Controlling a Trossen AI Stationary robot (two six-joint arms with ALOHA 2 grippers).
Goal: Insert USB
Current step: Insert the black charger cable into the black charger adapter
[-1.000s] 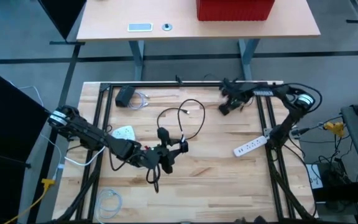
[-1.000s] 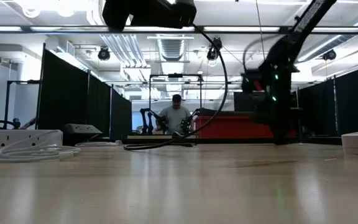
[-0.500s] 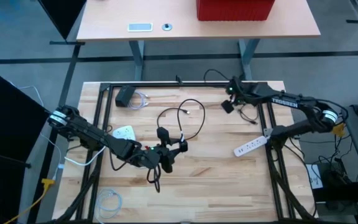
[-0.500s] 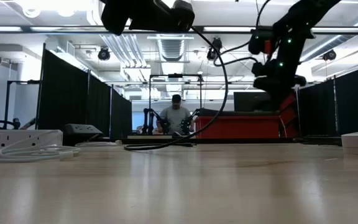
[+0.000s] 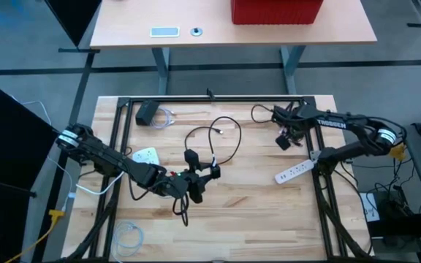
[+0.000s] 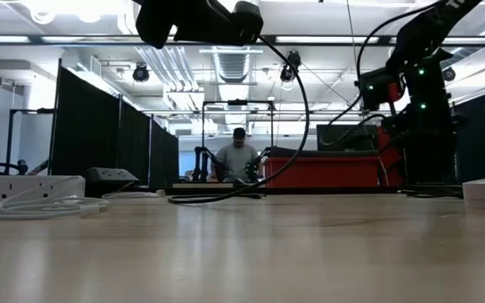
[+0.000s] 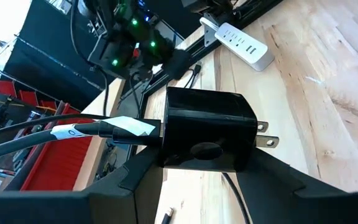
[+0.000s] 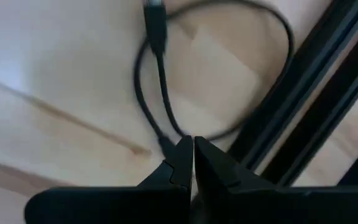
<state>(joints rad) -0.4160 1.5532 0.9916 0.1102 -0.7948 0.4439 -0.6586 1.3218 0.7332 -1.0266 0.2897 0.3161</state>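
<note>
Your left hand (image 7: pixel 207 163) is clamped on the black charger (image 7: pixel 207 129), held above the wooden surface (image 5: pixel 254 197) near its middle. The left wrist view shows you a labelled cable (image 7: pixel 114 129) already plugged into the charger's back and two bare prongs in front, which the overhead view cannot resolve. Your right hand (image 8: pixel 192 152) hovers with fingers together over a thin black USB cable (image 8: pixel 160 81) beside the black frame rail (image 8: pixel 309 93). A white power strip (image 5: pixel 294 172) lies near it.
</note>
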